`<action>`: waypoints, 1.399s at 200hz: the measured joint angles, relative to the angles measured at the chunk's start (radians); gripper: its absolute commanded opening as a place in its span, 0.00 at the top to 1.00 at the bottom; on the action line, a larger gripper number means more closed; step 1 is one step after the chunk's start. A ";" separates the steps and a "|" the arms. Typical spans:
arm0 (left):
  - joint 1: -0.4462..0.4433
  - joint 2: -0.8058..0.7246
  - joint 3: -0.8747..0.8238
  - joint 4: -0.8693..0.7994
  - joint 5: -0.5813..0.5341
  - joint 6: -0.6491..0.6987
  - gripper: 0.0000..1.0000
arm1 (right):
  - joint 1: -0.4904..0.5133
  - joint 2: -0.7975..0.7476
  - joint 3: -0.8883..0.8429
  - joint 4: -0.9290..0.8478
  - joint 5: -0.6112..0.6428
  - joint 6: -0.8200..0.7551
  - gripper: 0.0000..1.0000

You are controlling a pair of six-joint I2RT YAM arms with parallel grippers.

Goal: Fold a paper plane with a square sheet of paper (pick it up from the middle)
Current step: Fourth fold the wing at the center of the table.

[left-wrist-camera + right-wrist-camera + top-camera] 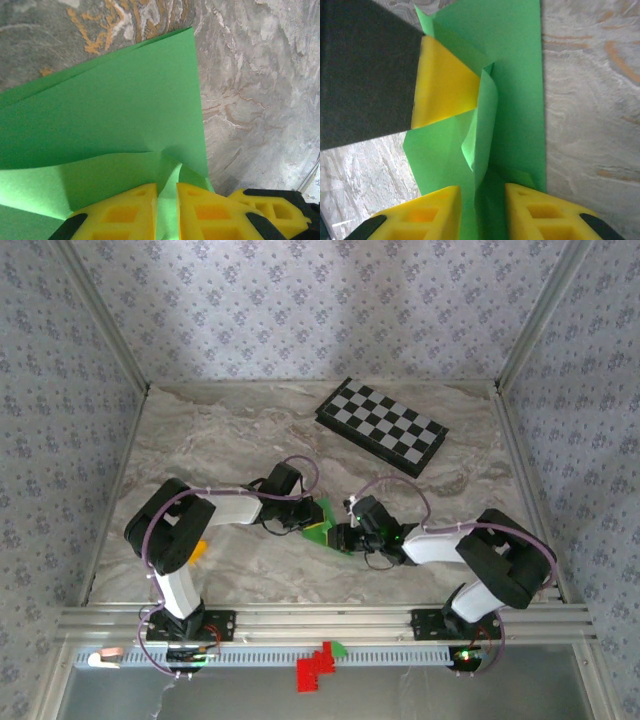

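Note:
The square sheet of paper, bright green and creased into layered flaps, lies on the marble table between both grippers. In the left wrist view the paper spreads flat ahead, and a raised ridge of it stands between the fingers of my left gripper, which is part open. In the right wrist view the paper has a standing fold that runs down between the fingers of my right gripper, which stand apart around it. The left gripper's yellow finger presses the fold from the left. I cannot tell whether the paper has a plane's pointed shape.
A black-and-white checkerboard lies at the back right of the table. A small orange block sits by the left arm's elbow. Red blocks and a tiny green piece rest on the front rail. Patterned walls close in three sides.

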 measured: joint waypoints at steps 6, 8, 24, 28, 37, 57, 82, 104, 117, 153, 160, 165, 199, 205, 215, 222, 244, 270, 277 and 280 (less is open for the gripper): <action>0.000 0.000 0.000 0.000 0.000 0.000 0.82 | -0.004 0.000 0.000 0.000 0.000 0.003 0.67; 0.000 0.000 0.000 0.000 0.000 0.000 0.82 | -0.005 0.000 0.000 0.000 0.000 0.004 0.67; 0.000 0.000 0.000 0.000 0.000 0.000 0.82 | -0.011 0.000 0.000 0.003 -0.005 0.008 0.65; 0.000 0.000 0.000 0.000 0.000 0.000 0.82 | -0.011 0.000 0.000 0.003 -0.007 0.008 0.65; 0.000 0.000 0.000 0.000 0.000 0.000 0.82 | -0.013 0.000 0.000 0.003 -0.009 0.008 0.65; 0.000 0.000 0.000 0.000 0.000 0.000 0.82 | -0.017 0.000 0.002 0.003 -0.015 0.008 0.66; 0.000 0.000 0.000 0.001 0.000 0.000 0.82 | -0.021 0.000 0.012 -0.006 -0.015 0.007 0.66; 0.000 0.000 0.000 0.004 0.000 0.000 0.82 | -0.029 0.000 0.024 -0.009 -0.016 0.007 0.68; 0.000 0.000 0.000 0.005 0.000 0.000 0.82 | -0.035 0.000 0.029 -0.010 -0.016 0.006 0.70; 0.000 0.000 0.000 0.007 0.000 0.000 0.82 | -0.039 0.000 0.034 -0.012 -0.021 0.008 0.80; 0.000 0.000 0.000 0.007 0.000 0.000 0.82 | -0.039 0.000 0.034 -0.013 -0.023 0.009 0.82; 0.000 0.001 0.000 0.007 0.000 0.000 0.82 | -0.039 0.000 0.034 -0.012 -0.026 0.008 0.82; 0.000 0.001 0.000 0.007 0.000 0.000 0.82 | -0.039 0.007 0.034 -0.001 -0.033 0.016 0.86; 0.000 0.001 0.000 0.007 0.000 0.000 0.82 | -0.039 0.011 0.034 0.005 -0.035 0.016 0.86; 0.000 0.001 0.000 0.007 0.000 0.000 0.82 | -0.039 0.018 0.034 0.012 -0.039 0.018 0.87; 0.000 0.001 -0.001 0.007 0.000 0.000 0.82 | -0.039 0.023 0.034 0.017 -0.042 0.019 0.87; 0.000 0.000 -0.004 0.008 0.000 0.000 0.82 | -0.039 0.037 0.030 0.038 -0.050 0.024 0.88; 0.000 0.000 -0.009 0.011 0.000 0.001 0.82 | -0.039 0.045 0.014 0.065 -0.056 0.033 0.89; 0.000 0.000 -0.010 0.012 0.000 0.002 0.82 | -0.039 0.045 0.007 0.075 -0.060 0.036 0.89; 0.000 0.000 -0.010 0.013 0.000 0.003 0.82 | -0.039 0.045 0.005 0.079 -0.060 0.038 0.89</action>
